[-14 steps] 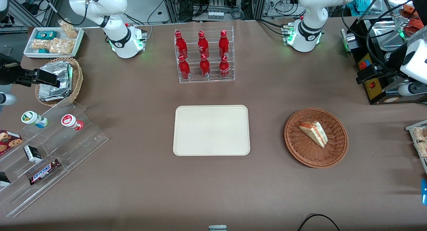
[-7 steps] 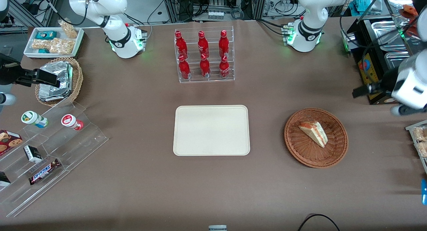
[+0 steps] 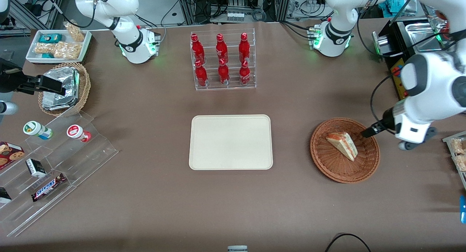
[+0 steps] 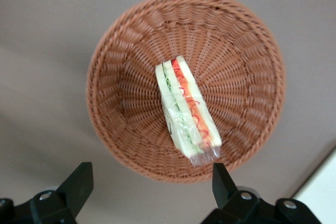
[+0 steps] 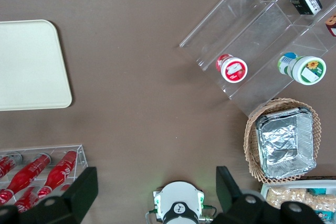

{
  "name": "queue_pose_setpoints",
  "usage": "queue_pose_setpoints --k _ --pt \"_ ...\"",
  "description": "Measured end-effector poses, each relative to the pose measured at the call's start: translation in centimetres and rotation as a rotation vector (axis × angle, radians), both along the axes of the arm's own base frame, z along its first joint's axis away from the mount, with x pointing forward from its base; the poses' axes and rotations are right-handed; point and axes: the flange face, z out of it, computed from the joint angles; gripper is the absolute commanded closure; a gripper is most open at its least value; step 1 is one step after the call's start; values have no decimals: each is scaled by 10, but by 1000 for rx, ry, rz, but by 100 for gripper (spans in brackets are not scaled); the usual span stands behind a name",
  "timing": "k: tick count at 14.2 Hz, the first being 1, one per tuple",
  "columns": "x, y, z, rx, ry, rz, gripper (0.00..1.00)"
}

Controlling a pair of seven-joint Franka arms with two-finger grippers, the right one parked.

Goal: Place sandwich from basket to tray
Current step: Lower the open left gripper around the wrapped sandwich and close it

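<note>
Wicker basket [image 4: 131,145] holding sandwich [image 4: 186,108], gripper [image 4: 149,182] poised above, jaws wide apart, empty.

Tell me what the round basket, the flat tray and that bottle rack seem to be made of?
The basket looks like woven reddish-brown wicker; the weave shows. The tray seems matte cream plastic, smooth and unmarked. The bottle rack looks like clear acrylic. The gripper hangs above the basket, jaws open.
</note>
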Motion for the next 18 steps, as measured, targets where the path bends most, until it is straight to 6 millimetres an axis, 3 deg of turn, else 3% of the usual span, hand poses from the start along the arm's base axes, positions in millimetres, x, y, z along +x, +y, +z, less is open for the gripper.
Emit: queue_pose_setpoints --k 3,12,15,18 --pt "-11 -1 -27 2 10 57 0" --pt "3 -7 -54 4 -60 192 0" --pt "12 -18 -58 -4 -73 233 0" --pt "15 -38 -83 -5 -58 294 0"
